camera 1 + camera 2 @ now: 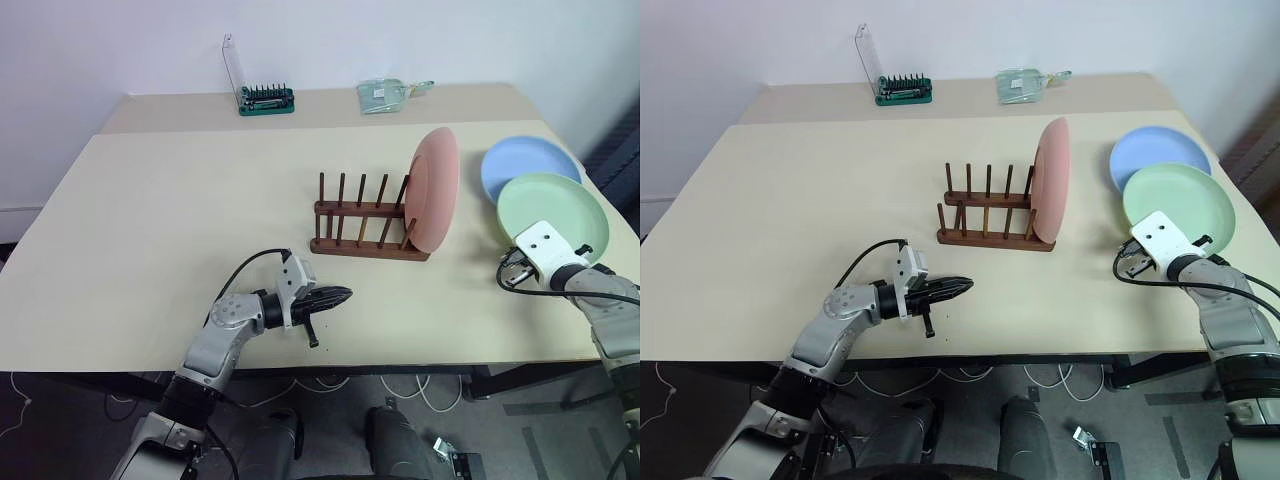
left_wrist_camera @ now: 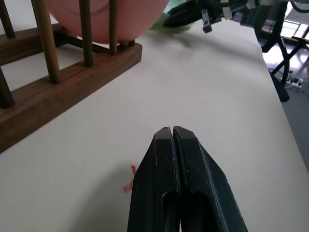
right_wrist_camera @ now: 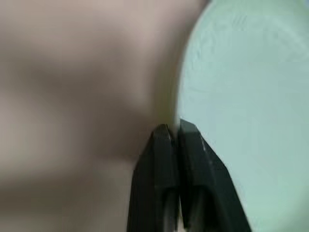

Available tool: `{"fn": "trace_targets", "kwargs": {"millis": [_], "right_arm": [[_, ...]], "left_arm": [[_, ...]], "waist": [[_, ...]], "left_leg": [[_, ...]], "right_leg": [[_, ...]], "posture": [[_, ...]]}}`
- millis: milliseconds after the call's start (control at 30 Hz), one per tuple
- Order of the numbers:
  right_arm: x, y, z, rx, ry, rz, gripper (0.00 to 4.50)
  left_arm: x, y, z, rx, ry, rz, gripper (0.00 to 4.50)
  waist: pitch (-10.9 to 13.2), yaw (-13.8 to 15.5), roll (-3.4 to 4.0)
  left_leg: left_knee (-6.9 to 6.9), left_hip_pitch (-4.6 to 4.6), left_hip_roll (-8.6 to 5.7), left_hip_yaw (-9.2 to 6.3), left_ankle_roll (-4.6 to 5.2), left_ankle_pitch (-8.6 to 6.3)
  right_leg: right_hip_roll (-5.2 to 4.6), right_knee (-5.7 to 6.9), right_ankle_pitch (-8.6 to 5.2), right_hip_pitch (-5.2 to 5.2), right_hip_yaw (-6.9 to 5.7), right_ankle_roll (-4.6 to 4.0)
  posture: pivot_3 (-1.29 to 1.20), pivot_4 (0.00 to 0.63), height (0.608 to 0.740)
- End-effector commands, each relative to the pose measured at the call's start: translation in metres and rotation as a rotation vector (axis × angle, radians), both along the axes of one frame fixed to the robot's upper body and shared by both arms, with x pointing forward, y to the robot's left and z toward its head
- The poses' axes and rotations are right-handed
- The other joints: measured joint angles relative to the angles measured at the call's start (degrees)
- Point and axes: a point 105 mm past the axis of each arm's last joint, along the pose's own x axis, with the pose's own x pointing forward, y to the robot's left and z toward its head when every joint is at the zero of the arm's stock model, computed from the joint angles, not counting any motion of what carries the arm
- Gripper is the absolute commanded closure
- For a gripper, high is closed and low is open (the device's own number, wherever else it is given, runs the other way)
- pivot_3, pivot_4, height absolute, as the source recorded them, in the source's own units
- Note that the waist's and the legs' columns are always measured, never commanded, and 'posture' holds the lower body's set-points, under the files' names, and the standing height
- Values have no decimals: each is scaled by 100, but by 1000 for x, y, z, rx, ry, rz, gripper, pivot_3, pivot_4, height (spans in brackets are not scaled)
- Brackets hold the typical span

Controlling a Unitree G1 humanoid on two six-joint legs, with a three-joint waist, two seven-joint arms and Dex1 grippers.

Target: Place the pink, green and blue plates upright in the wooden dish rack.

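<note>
The pink plate (image 1: 435, 190) stands upright in the right end of the wooden dish rack (image 1: 365, 245) at mid-table. To the right, the green plate (image 1: 555, 205) lies flat, overlapping the blue plate (image 1: 525, 160) behind it. My right gripper (image 3: 173, 128) sits at the green plate's near-left rim, its jaws shut with the rim (image 3: 181, 96) running in between them. In the eye views the fingertips are hidden under the white wrist mount (image 1: 545, 245). My left gripper (image 1: 345, 295) is shut and empty, hovering level over the table's front, pointing right toward the rack.
A green tool holder with bits (image 1: 266, 100) and a clear plastic packet (image 1: 385, 95) sit on the far table. The table's front edge (image 1: 400, 362) runs just below both arms. Bare tabletop (image 1: 180, 220) spreads left of the rack.
</note>
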Motion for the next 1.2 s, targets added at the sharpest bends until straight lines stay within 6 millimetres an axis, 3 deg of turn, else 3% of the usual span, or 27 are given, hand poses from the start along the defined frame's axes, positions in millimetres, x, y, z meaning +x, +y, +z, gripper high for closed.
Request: {"fn": "trace_targets", "kwargs": {"millis": [33,200,300,400,467,500,567,600,667,833,1000,1200], "right_arm": [[-7,-1,34,-100,-103,26,4465],[-23,6,96,-149,-292,53,4465],[-27,23,143,-42,-464,120,4465],[-35,63,207,341,-671,292,4465],[-45,93,229,545,-677,448,4465],[-56,123,237,640,-639,609,4465],[-76,163,247,822,-560,841,4465],[-86,184,249,923,-495,953,4465],[-94,207,248,1041,-402,1059,4465],[-66,230,211,1284,-178,927,4465],[-37,227,179,1407,-93,722,4465],[-25,221,165,1475,-76,619,4465]], "left_arm": [[-1,-1,13,-25,-44,-8,4500],[-1,-2,12,-25,-40,-17,4500],[-1,-5,12,-26,-40,-34,4500],[0,-7,13,-26,-44,-48,4500],[0,-9,13,-26,-44,-52,4500],[0,-9,13,-27,-44,-54,4500],[0,-11,13,-30,-43,-54,4500],[1,-11,13,-32,-42,-51,4500],[1,-11,13,-35,-42,-45,4500],[1,-11,13,-41,-44,-36,4500],[2,-9,13,-43,-45,-20,4500],[1,-7,12,-42,-43,-13,4500]], "waist": [[0,1,2],[1,-14,11],[3,-22,10],[6,-54,12],[9,-13,15],[11,-6,11],[11,13,9],[11,13,8],[11,11,8],[9,28,2],[10,6,5],[10,-16,7]], "left_leg": [[0,0,0,0,0,0],[1,-2,-1,3,0,0],[1,1,2,4,1,0],[1,1,6,7,1,-1],[1,0,10,4,1,-1],[0,-1,11,-1,1,-1],[-4,-4,12,-9,5,-3],[-4,-5,10,-12,9,-5],[-4,-7,13,-12,10,-6],[3,-8,8,-13,10,-6],[0,-9,2,-12,10,-6],[-2,-8,2,-10,10,-6]], "right_leg": [[0,0,0,0,0,0],[-2,1,-1,-3,2,2],[1,2,-1,-2,2,2],[1,0,0,-1,2,1],[2,2,1,-2,1,-1],[3,1,0,-2,-1,-1],[2,-2,0,-1,-5,-1],[1,-3,0,-1,-7,-1],[-3,-7,0,-2,-6,-1],[-4,-8,0,-1,-6,-2],[-3,-1,1,-9,-5,-2],[0,3,1,-13,-4,-2]], "posture": [[0,150,740],[0,150,740],[0,150,740],[0,150,740],[0,150,740],[0,150,740],[0,150,740],[0,150,740],[0,150,740],[0,150,740],[0,150,740],[0,150,740]]}}
